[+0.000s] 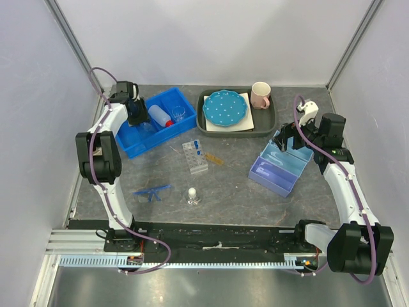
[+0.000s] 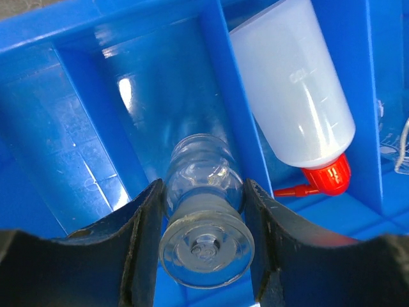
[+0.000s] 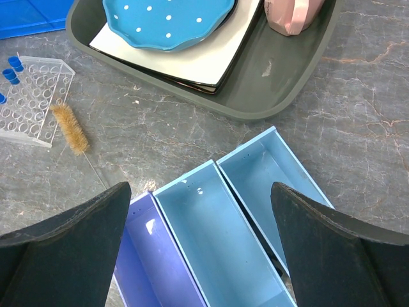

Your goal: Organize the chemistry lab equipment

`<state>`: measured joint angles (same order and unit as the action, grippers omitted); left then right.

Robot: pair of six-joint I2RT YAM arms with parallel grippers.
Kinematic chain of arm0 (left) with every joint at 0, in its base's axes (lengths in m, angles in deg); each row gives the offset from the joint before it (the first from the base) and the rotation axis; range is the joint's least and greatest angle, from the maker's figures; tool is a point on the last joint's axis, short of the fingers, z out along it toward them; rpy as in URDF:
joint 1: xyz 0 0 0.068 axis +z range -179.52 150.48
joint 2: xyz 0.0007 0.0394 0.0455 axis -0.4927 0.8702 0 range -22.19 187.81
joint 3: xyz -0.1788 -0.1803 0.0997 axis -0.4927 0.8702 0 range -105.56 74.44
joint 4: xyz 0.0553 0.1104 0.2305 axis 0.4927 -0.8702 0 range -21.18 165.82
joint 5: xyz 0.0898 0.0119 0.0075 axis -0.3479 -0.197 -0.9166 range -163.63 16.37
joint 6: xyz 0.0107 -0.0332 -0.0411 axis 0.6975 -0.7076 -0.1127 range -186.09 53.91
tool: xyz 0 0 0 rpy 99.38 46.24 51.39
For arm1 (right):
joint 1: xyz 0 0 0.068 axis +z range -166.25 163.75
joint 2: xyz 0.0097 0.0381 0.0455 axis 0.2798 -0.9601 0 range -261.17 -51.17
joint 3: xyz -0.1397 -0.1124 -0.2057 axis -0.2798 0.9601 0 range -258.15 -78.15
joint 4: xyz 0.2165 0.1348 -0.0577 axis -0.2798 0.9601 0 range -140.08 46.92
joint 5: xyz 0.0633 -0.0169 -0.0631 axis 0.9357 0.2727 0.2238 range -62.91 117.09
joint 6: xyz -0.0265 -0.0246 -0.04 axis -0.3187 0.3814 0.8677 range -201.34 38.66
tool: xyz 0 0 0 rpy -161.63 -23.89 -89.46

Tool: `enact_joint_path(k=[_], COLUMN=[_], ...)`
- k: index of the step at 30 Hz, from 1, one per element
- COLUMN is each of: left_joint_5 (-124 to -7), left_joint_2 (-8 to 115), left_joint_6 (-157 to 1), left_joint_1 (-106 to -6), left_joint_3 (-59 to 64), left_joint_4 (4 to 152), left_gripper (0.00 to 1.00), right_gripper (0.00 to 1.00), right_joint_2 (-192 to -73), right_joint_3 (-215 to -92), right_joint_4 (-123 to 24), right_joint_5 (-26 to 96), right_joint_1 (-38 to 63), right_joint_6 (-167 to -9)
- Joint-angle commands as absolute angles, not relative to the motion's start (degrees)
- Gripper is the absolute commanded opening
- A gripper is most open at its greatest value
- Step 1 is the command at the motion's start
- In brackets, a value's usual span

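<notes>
- Your left gripper (image 2: 203, 192) is down inside the bright blue divided plastic bin (image 1: 142, 146), in its second compartment from the left.
- Its two dark fingers (image 2: 144, 243) are closed onto a small clear glass flask (image 2: 204, 246), one on either side of the body. The flask's round top faces the wrist camera.
- The white squeeze bottle (image 2: 294, 83) lies on its side in the bin's next compartment to the right, across one divider wall from the flask. Its red nozzle (image 2: 326, 176) points toward the near end of the bin.
- A small clear glass beaker (image 1: 179, 114) stands in the bin's right-hand compartment, beside the bottle.
- The white test-tube rack (image 1: 195, 155) sits on the table just beyond the bin's near right corner. You can see blue-capped tubes (image 3: 11, 70) at one end of it, and a tan bristle brush (image 3: 69, 128) lies alongside it.
- The blue safety glasses (image 1: 152, 191) lie on the table well in front of the bin.
- A small clear glass vessel with a white top (image 1: 192, 195) stands just to the right of the glasses.
- Your right gripper (image 3: 199, 188) is far to the right of the bin, with its jaws spread wide and nothing between them. It hangs over a row of pale blue open boxes (image 3: 217, 243).
- A dark grey tray (image 3: 268, 89) lies to the right of the bin and carries the blue dotted plate (image 3: 166, 19) and a pink mug (image 3: 291, 16).
</notes>
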<state>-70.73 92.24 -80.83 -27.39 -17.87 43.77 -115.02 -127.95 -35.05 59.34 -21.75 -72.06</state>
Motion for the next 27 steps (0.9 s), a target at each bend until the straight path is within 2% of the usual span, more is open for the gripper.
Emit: enact_joint_path(k=[1, 6, 10, 12, 20, 27], left_joint_5=[-72.31, -72.57, -72.57, -72.57, -71.61, -68.19], left_joint_2=[93.56, 94.53, 94.62, 94.44, 89.79, 78.11], left_joint_6=[-79.53, -79.71, -80.06, -80.15, -79.89, -80.76], left_joint_1=[-27.23, -27.23, -27.23, -27.23, -27.23, -27.23], left_joint_3=[-21.09, -21.18, -21.62, -22.06, -22.94, -19.26], left_joint_4=[43.21, 41.73, 40.58, 39.96, 38.29, 40.84], left_gripper=[0.37, 0.5, 0.68, 0.73, 0.78, 0.78], right_gripper=[0.98, 0.98, 0.98, 0.98, 0.98, 0.98], right_joint_2=[-115.33, -115.15, -115.07, -115.07, -114.98, -114.28], right_joint_3=[-128.34, -128.34, -128.34, -128.34, -128.34, -128.08], right_joint_4=[-37.16, -36.99, -37.07, -37.07, -36.81, -36.63], right_joint_5=[59.78, 59.61, 59.52, 59.52, 59.52, 61.18], right_joint_1=[-22.05, -21.96, -22.05, -22.05, -22.05, -22.05], right_joint_6=[-71.23, -71.14, -71.14, -71.14, -70.79, -69.65])
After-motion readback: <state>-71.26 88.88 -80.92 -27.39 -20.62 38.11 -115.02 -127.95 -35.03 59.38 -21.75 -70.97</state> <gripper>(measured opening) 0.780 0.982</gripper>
